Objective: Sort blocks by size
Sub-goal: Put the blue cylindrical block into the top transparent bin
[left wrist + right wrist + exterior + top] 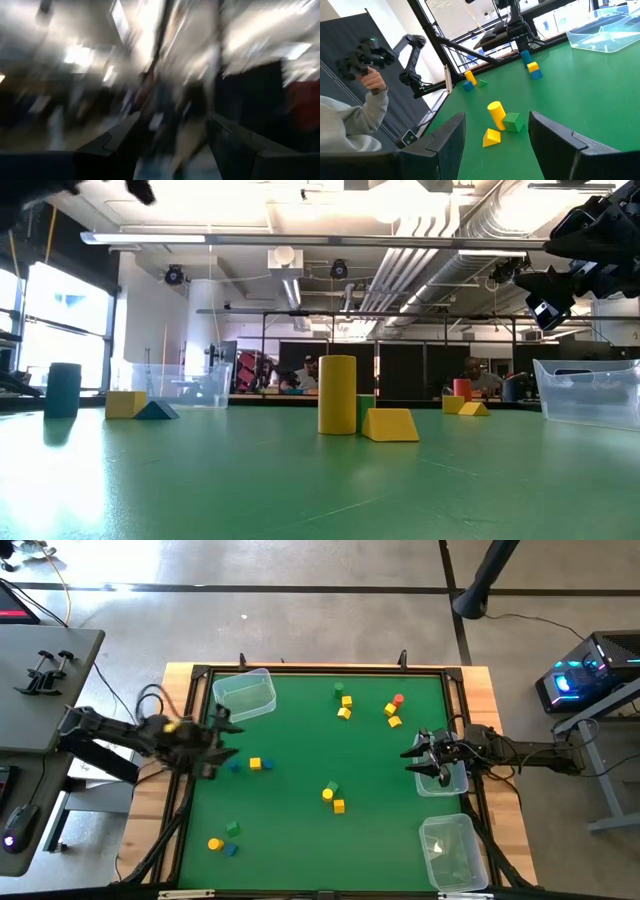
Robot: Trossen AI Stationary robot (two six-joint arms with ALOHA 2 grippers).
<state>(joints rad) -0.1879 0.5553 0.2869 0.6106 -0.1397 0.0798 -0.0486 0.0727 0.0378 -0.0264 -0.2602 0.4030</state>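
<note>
Both the left gripper (222, 748) and right gripper (424, 762) hang open and empty; a fast sweep could scatter the small coloured blocks (334, 798) off the green table (300, 840)'s edge

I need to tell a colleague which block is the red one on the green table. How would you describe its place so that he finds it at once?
Start from the green table seen from above and go to its far right part, beyond the two clear tubs on that side. A small cluster of blocks lies there, ahead of the right gripper. The red block is the farthest of that cluster, beside two yellow blocks, and the only red piece on the mat.
</note>
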